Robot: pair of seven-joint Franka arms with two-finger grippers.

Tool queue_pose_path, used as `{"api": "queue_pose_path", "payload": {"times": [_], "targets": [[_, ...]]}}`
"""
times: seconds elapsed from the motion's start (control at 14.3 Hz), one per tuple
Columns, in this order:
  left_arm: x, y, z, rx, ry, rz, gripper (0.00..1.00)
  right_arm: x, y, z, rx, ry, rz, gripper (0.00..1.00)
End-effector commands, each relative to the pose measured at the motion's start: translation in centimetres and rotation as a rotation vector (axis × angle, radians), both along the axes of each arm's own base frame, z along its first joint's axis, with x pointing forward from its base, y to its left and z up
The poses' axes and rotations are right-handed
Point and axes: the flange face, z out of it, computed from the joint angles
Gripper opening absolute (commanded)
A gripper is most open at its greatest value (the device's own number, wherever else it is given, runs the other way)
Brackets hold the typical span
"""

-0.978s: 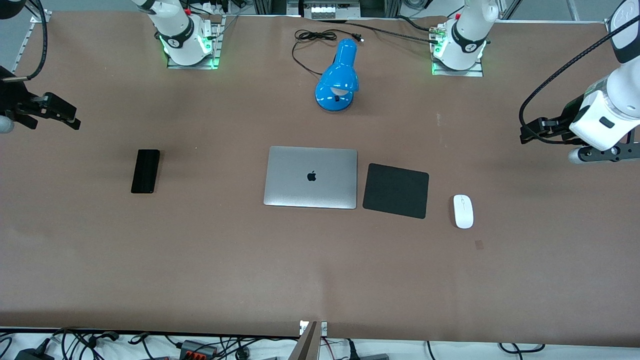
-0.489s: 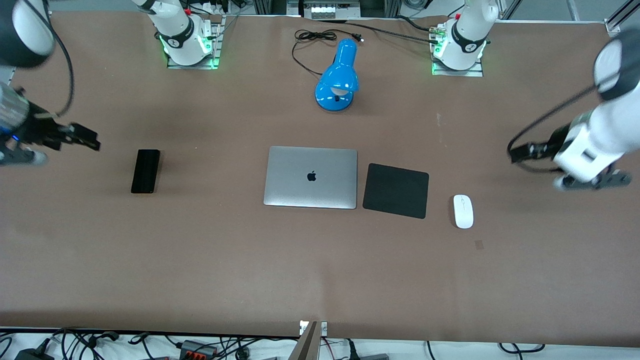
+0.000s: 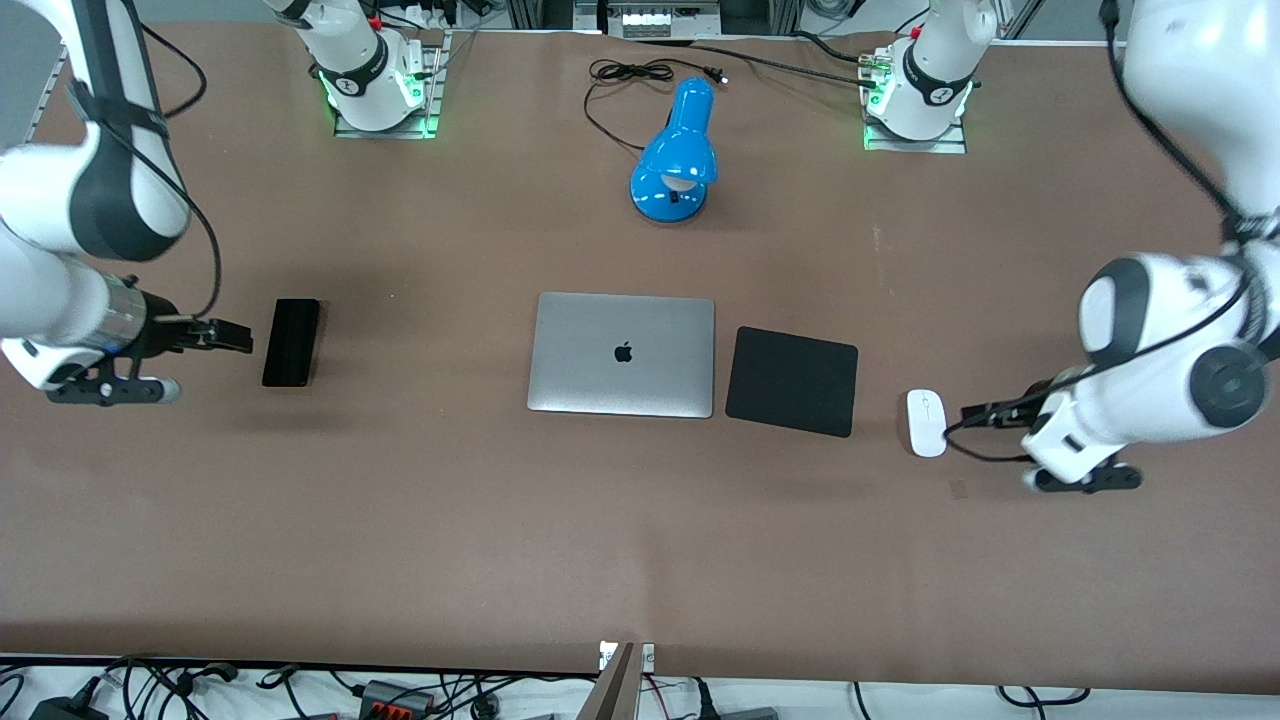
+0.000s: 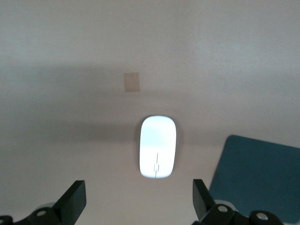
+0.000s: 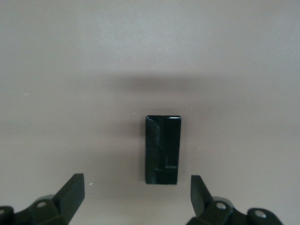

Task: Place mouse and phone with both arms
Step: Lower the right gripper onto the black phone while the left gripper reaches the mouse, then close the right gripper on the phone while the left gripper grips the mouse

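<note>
The white mouse [image 3: 926, 423] lies on the brown table beside the black mouse pad [image 3: 792, 381], toward the left arm's end. My left gripper [image 3: 975, 413] is open and empty, still high above the table near the mouse; the left wrist view shows the mouse [image 4: 158, 146] ahead of the spread fingers [image 4: 72, 202]. The black phone [image 3: 291, 342] lies toward the right arm's end. My right gripper [image 3: 232, 338] is open and empty, still high above the table, not yet close to the phone; the right wrist view shows the phone [image 5: 163, 149] ahead of its fingers [image 5: 71, 193].
A closed silver laptop [image 3: 622, 354] lies mid-table beside the mouse pad. A blue desk lamp [image 3: 677, 155] with a black cord lies farther from the front camera. A small tan patch [image 3: 958, 488] marks the table near the mouse.
Both arms have swung in and down from the table's ends: the left gripper is now on its way to the mouse, the right gripper to the phone, both still well above the table. Mouse and phone have not moved.
</note>
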Motion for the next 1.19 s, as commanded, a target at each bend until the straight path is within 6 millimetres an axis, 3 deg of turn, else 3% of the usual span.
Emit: {"api": "queue_pose_path", "payload": {"times": [0.0, 0.07, 0.21, 0.42, 0.56, 1.12], "targets": [[0.9, 0.1, -2.8, -0.012, 0.015, -0.020, 1.00, -1.5, -0.6, -4.0, -0.014, -0.007, 0.000, 1.00], [0.6, -0.3, -4.4, -0.012, 0.039, -0.027, 1.00, -2.2, -0.9, -5.7, -0.013, -0.019, -0.003, 1.00], [0.3, -1.3, -5.7, -0.014, 0.057, -0.042, 1.00, -3.6, -2.1, -9.1, -0.010, -0.030, -0.021, 1.00], [0.0, -2.0, -8.0, -0.014, 0.086, -0.052, 1.00, -5.6, -2.6, -13.0, -0.005, -0.029, -0.029, 1.00], [-0.1, -2.1, -9.5, -0.015, 0.103, -0.053, 1.00, -6.0, -2.7, -15.2, -0.002, -0.023, -0.032, 1.00], [-0.6, -2.8, -12.0, -0.017, 0.137, -0.065, 1.00, -6.5, -3.5, -19.6, 0.004, 0.008, -0.046, 1.00]]}}
